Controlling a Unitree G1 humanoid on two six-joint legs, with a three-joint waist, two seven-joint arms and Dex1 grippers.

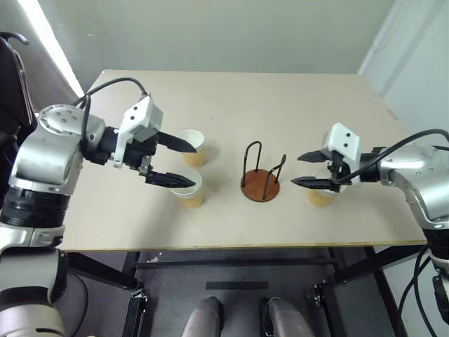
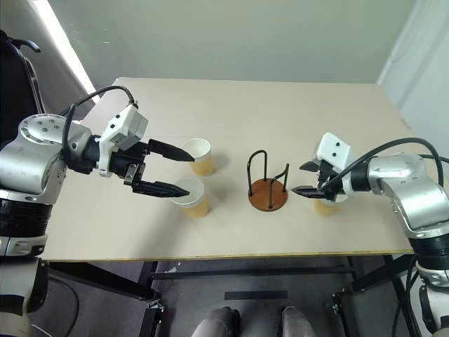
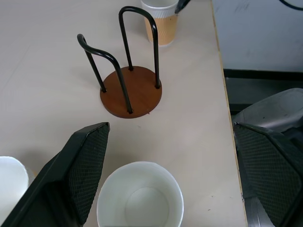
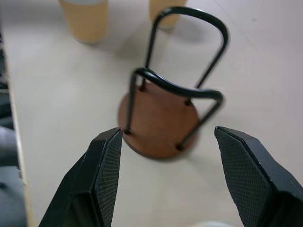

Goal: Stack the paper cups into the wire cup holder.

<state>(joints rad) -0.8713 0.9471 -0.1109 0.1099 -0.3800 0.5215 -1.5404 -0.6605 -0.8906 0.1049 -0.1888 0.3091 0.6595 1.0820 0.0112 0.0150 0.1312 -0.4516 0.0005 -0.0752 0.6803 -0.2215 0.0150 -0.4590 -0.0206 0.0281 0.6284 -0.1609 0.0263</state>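
Left hand (image 1: 172, 163), fingers spread wide and empty, hovers over an upright paper cup (image 1: 188, 189); the wire cup holder (image 1: 261, 175) stands beyond its fingertips. Right hand (image 1: 307, 170), also spread, hangs above another cup (image 1: 319, 197).

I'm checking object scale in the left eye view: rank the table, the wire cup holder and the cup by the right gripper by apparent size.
1. Table, by far the largest.
2. Wire cup holder.
3. Cup by the right gripper; it is partly hidden, so its gap to the holder is unsure.
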